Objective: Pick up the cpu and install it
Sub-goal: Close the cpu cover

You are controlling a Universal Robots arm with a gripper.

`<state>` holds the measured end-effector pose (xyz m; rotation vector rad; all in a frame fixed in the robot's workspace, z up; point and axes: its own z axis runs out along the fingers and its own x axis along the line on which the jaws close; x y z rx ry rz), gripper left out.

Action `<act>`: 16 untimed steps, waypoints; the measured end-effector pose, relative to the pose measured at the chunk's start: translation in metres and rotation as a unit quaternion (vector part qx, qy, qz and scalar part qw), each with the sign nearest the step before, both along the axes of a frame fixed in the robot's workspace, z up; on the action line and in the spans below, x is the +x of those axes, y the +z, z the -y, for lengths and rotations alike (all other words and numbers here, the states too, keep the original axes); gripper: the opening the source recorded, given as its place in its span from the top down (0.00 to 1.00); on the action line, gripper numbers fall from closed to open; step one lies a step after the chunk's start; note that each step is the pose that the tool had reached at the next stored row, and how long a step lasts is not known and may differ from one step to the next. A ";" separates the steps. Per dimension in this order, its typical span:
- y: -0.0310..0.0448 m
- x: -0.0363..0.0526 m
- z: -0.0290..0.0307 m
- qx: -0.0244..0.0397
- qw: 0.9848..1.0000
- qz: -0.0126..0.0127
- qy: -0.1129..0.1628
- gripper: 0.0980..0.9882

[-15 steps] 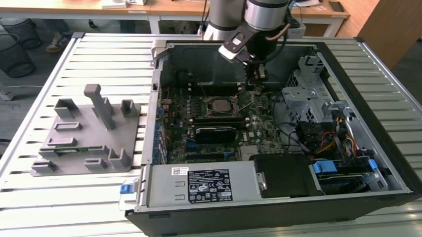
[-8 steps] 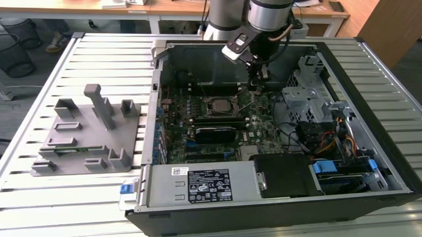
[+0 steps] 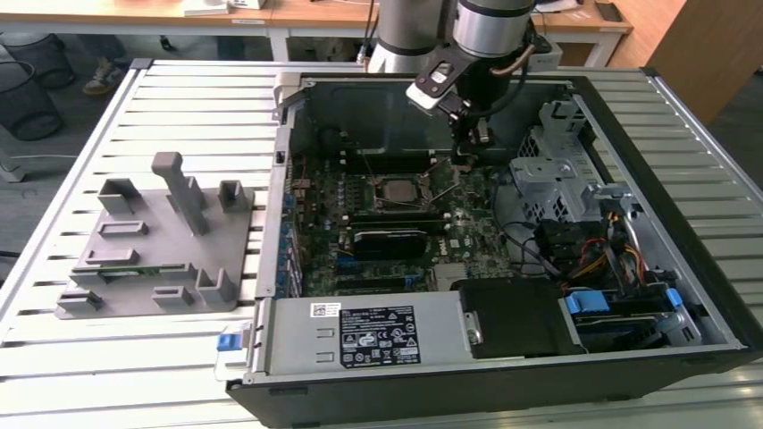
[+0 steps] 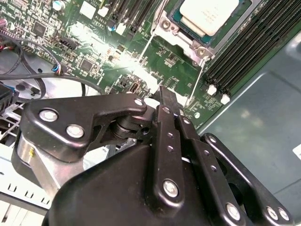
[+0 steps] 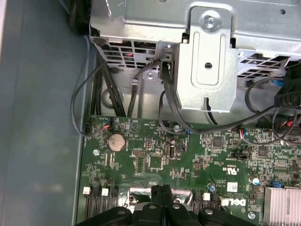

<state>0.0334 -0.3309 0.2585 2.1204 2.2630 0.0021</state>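
The gripper (image 3: 473, 154) hangs low inside the open computer case (image 3: 667, 98). Its two black fingers are pressed together with nothing between them, as both wrist views show (image 4: 167, 98) (image 5: 160, 190). The tips hover just above the green motherboard (image 5: 188, 155), apart from its surface as far as can be told.

The cpu (image 4: 207, 14) is near the gripper but clear of it. It lies flat in the metal socket frame (image 4: 171, 28), silvery top up. In the exterior view it (image 3: 394, 189) sits a little toward the exterior view's left of the fingertips. The black memory slots (image 4: 249, 42) run just beside the socket.

On the other side of the fingertips, in the first wrist view, a round coin battery (image 5: 116, 140) lies on the board. Beyond it black cables (image 5: 80, 103) climb toward a grey metal drive cage (image 5: 207, 61).

Well apart from the gripper, outside the case, a grey fixture (image 3: 155, 259) stands on the slatted table (image 3: 179, 98).
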 end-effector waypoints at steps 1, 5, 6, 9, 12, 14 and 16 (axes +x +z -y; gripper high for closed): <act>-0.0001 0.0010 -0.0002 0.000 1.000 0.000 0.000 0.99; -0.0003 0.0056 -0.0006 0.000 1.000 0.000 0.000 0.99; -0.0005 0.0066 -0.0008 0.000 1.000 0.000 0.000 0.99; -0.0008 0.0091 -0.0013 0.000 1.000 0.000 0.000 0.99; -0.0011 0.0115 -0.0018 0.000 1.000 0.000 0.000 0.99; -0.0013 0.0131 -0.0020 0.000 1.000 0.000 0.000 0.99; -0.0019 0.0142 -0.0022 0.000 1.000 0.000 0.000 0.99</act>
